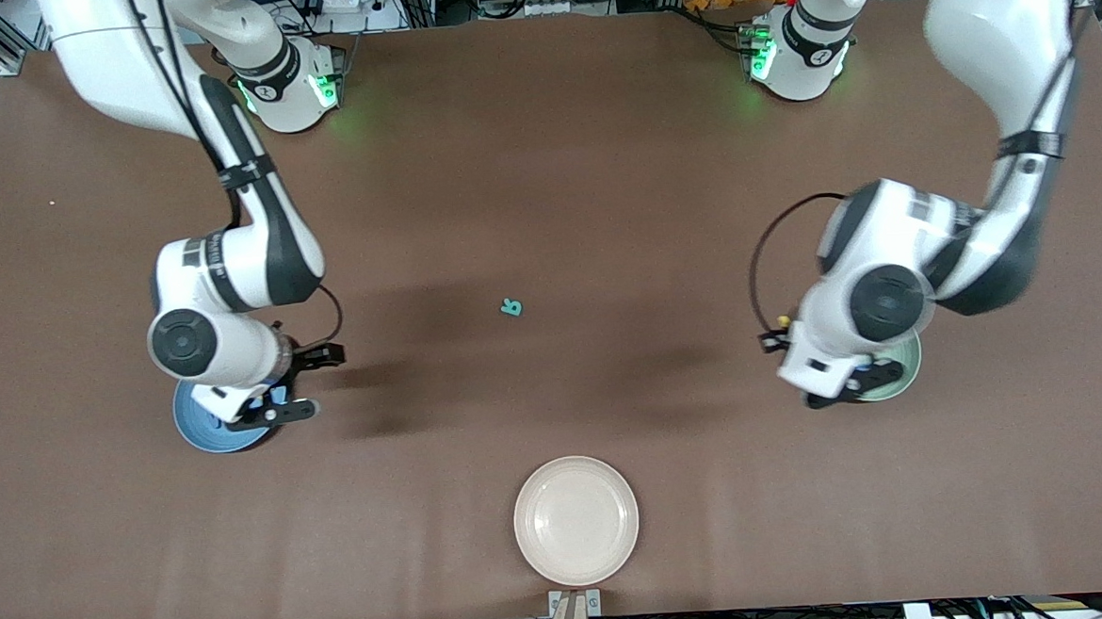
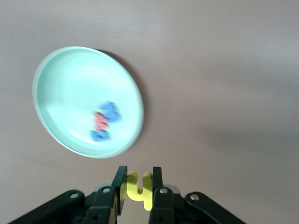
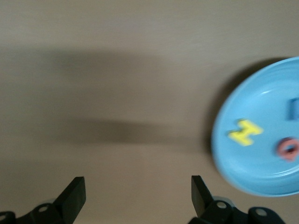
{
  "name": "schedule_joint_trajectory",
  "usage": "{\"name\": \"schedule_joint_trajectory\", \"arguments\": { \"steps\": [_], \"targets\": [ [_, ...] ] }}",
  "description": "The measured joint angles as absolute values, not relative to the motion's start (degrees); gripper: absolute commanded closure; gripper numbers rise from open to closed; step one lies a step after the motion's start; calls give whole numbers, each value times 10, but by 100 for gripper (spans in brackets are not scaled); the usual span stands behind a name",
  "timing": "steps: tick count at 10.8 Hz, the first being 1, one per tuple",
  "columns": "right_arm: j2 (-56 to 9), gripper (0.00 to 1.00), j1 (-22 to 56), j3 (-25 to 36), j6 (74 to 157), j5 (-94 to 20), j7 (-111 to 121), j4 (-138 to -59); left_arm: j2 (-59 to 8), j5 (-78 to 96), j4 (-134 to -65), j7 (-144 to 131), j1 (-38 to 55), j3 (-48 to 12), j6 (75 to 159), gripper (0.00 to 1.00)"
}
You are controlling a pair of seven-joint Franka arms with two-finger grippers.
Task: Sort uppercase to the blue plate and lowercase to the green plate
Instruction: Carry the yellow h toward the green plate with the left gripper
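Observation:
My left gripper (image 2: pixel 138 179) is shut on a yellow lowercase h (image 2: pixel 138 187), up in the air beside the pale green plate (image 2: pixel 70 79). Two blue letters and a red one (image 2: pixel 103 122) lie in that plate. My right gripper (image 3: pixel 138 191) hangs open and holds nothing, over bare table next to the blue plate (image 3: pixel 252 163). In the blue plate lie a yellow H (image 3: pixel 245 132), a red Q (image 3: pixel 288 148) and a blue letter (image 3: pixel 293 108) at the view's edge. A teal R (image 1: pixel 510 307) lies alone on the table's middle.
A cream plate (image 1: pixel 576 520) stands near the table's front edge, nearer to the front camera than the teal R. The blue plate (image 1: pixel 204 431) is at the right arm's end and the green plate (image 1: pixel 908 366) at the left arm's end, each partly hidden under a wrist.

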State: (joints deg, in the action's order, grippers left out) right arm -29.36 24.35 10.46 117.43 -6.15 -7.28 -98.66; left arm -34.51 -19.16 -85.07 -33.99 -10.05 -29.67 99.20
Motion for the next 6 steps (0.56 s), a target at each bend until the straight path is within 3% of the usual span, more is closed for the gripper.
{"name": "schedule_joint_trajectory", "arguments": {
  "steps": [3,4,5,6],
  "targets": [
    [-293,0,323,103,1188,-66,-213,-986,-353,-192,-923,-198,-192,-296,1057,100],
    [-293,0,351,103,1199,-67,-265,-986,-358,-192,-948,-164,-218,-296,1091,93],
    [-294,0,378,102,1217,-67,-322,-988,-363,-192,-965,-139,-237,-296,1114,30],
    [-299,0,402,102,1234,-68,-374,-989,-365,-192,-969,-129,-244,-297,1122,0]
  ]
}}
